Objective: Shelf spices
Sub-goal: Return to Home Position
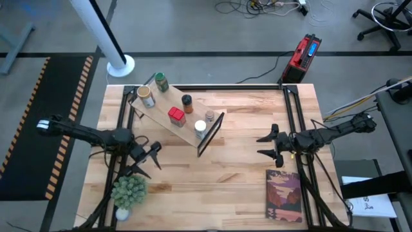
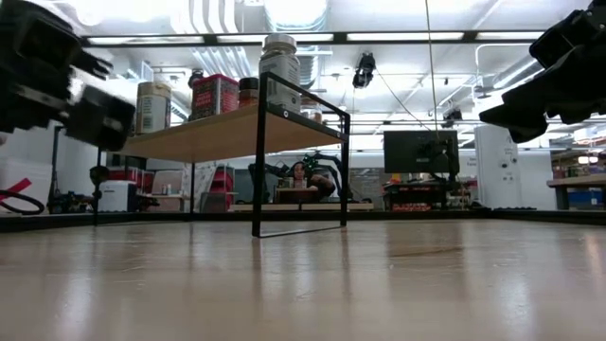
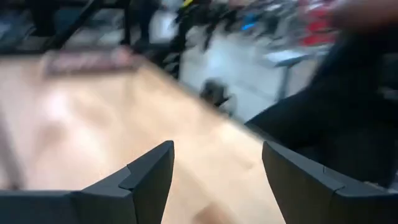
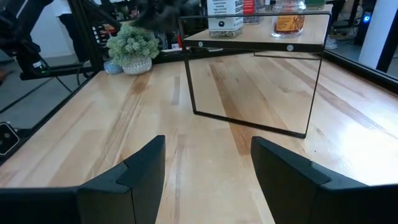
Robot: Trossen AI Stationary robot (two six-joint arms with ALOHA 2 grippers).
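Seen from above, the pale wooden shelf (image 1: 158, 111) lies diagonally across the far left part of the surface (image 1: 238, 180). It has a thin black frame (image 1: 211, 134) at each end. All six spices stand on the shelf:

- **Far end:** the green-lidded jar (image 1: 161, 82) and the tan-topped jar (image 1: 147, 95) stand close together.
- **Midway along the plank:** the dark-lidded brown jar (image 1: 187, 102) and the red boxy tin (image 1: 176, 116).
- **Just beside the frame nearest the middle:** the white-lidded jar (image 1: 200, 127) and the small silvery-topped jar (image 1: 210, 116).

Your left end effector (image 1: 150, 161) hangs above the left side of the surface, between the shelf and the green potted plant (image 1: 129, 191). Its fingers are spread apart and hold nothing. Its wrist view is blurred and shows only bare wood between the two fingers.

Your right end effector (image 1: 262, 145) hangs above the right side of the surface, apart from the shelf and pointing toward its nearer black frame. Its fingers are also spread wide and empty.

A book with a landscape cover (image 1: 284, 194) lies flat near the right front corner, just beside the right arm.
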